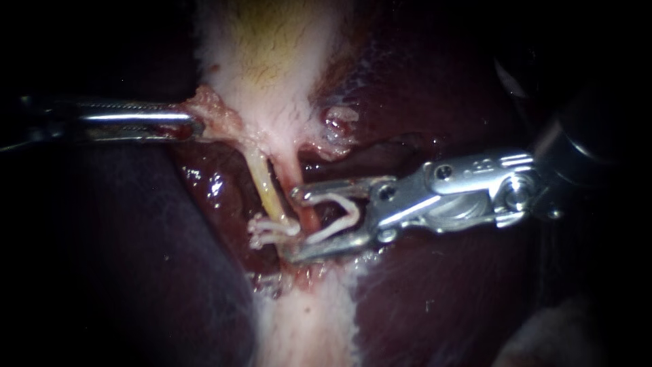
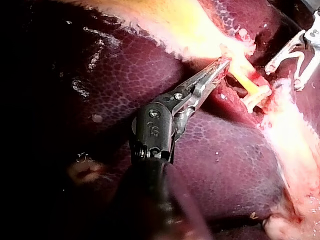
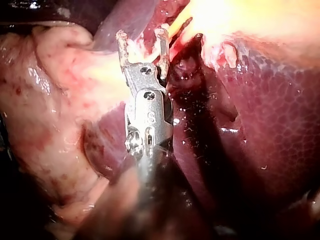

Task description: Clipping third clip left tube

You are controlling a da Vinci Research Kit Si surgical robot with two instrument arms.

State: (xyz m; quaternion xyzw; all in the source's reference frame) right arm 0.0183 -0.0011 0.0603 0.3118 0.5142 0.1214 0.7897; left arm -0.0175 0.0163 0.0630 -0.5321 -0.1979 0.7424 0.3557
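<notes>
Evidently unfinished: my right instrument's spread jaws cradle an unclosed white clip, the clipped yellow tube just ahead, my left instrument pinching pale tissue.

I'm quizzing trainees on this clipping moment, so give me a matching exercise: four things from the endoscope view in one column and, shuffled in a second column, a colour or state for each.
Things:
1. left instrument
2. right instrument
3. yellow tube
4. liver

Colour or state:
A. dark red-brown
B. carries closed white clips near its lower end
C. grips a pale tissue flap
D. holds an open white clip

Pairs: 1-C, 2-D, 3-B, 4-A.
</notes>
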